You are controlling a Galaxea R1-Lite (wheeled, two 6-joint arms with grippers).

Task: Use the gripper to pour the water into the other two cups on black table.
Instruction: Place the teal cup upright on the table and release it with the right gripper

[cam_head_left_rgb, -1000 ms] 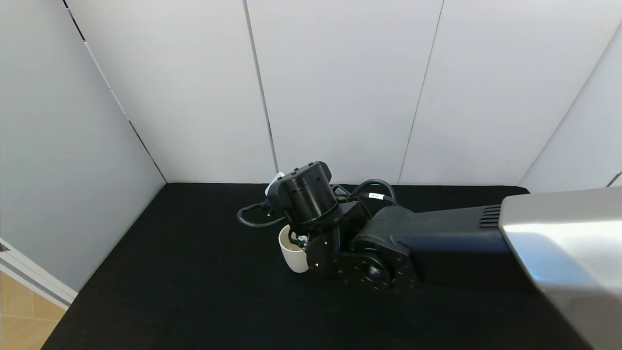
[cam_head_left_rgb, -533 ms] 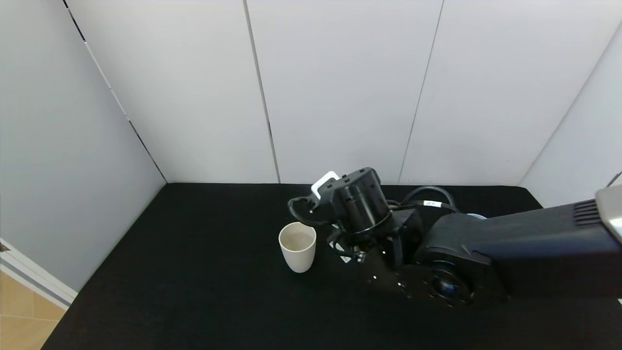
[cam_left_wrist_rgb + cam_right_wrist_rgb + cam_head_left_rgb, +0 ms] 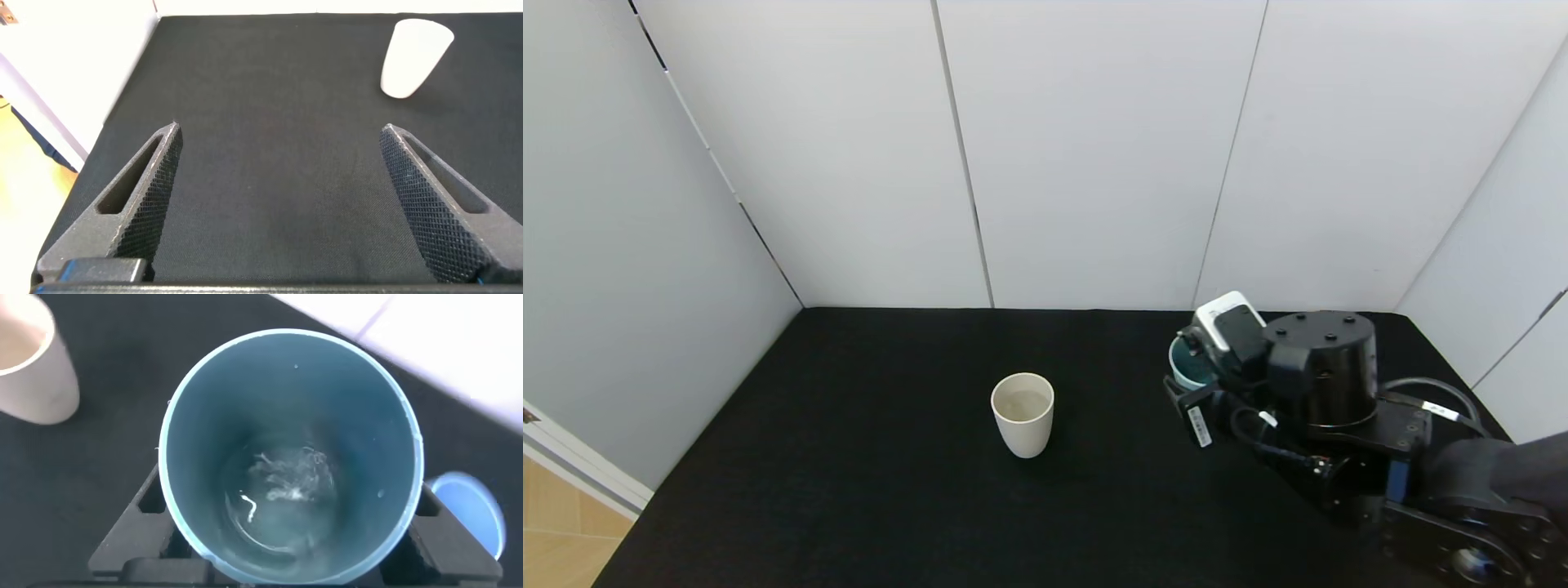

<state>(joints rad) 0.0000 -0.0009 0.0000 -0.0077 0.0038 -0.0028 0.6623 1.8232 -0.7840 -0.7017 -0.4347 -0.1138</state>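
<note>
Teal cup (image 3: 290, 449): held upright in the right gripper (image 3: 286, 531), fingers clamped on its sides. A shallow pool of water (image 3: 282, 494) glints at its bottom; walls otherwise bare, with a few droplets. In the head view this cup (image 3: 1186, 365) sits at the right rear of the black worktop (image 3: 866, 457), mostly hidden behind the right gripper (image 3: 1205, 384) and wrist.

Cream cup (image 3: 1023, 413): upright near the worktop centre, well apart from the teal cup. A pale liquid surface shows low inside it.

Blue cup (image 3: 467, 511): seen only in the right wrist view, as a periphery of rim just beside the teal cup; contents cannot be told. The head view does not show it, the arm being in front. The same wrist view catches the cream cup (image 3: 33, 363) at its edge.

Left gripper (image 3: 282, 192): fingers spread wide, holding nothing, well above bare worktop (image 3: 270, 98) at the near left. Its view shows the cream cup (image 3: 414, 57) farther off
</note>
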